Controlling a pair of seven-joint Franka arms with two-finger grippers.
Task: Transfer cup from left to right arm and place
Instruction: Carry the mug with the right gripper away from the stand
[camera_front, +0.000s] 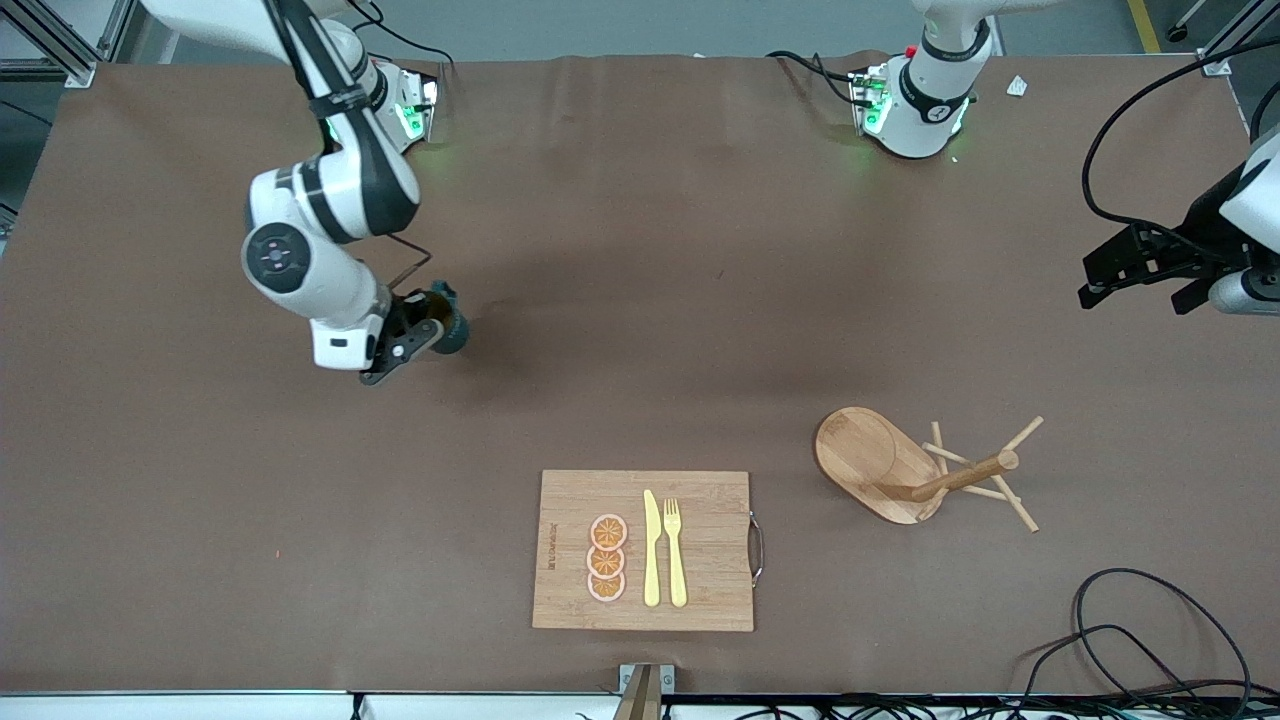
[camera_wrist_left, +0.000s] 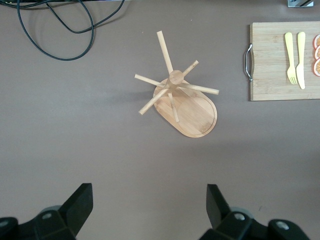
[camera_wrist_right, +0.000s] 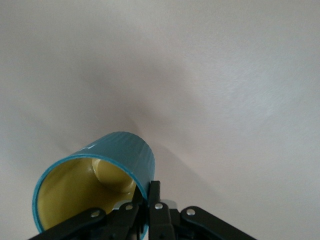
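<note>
The cup (camera_front: 452, 322), dark teal outside and yellowish inside, is held in my right gripper (camera_front: 425, 338) toward the right arm's end of the table. In the right wrist view the cup (camera_wrist_right: 107, 165) lies tilted, its mouth toward the camera. There my right gripper (camera_wrist_right: 149, 194) is shut on the cup's rim wall, one finger inside and one outside. The cup hangs low over bare table; I cannot tell whether it touches. My left gripper (camera_front: 1135, 298) waits open and empty over the left arm's end of the table, its fingers (camera_wrist_left: 75, 205) wide apart.
A wooden peg rack (camera_front: 905, 468) on an oval base stands nearer the front camera, toward the left arm's end. A wooden cutting board (camera_front: 700, 520) with a yellow knife, a fork and orange slices lies near the front edge. Black cables (camera_front: 1150, 640) coil at that corner.
</note>
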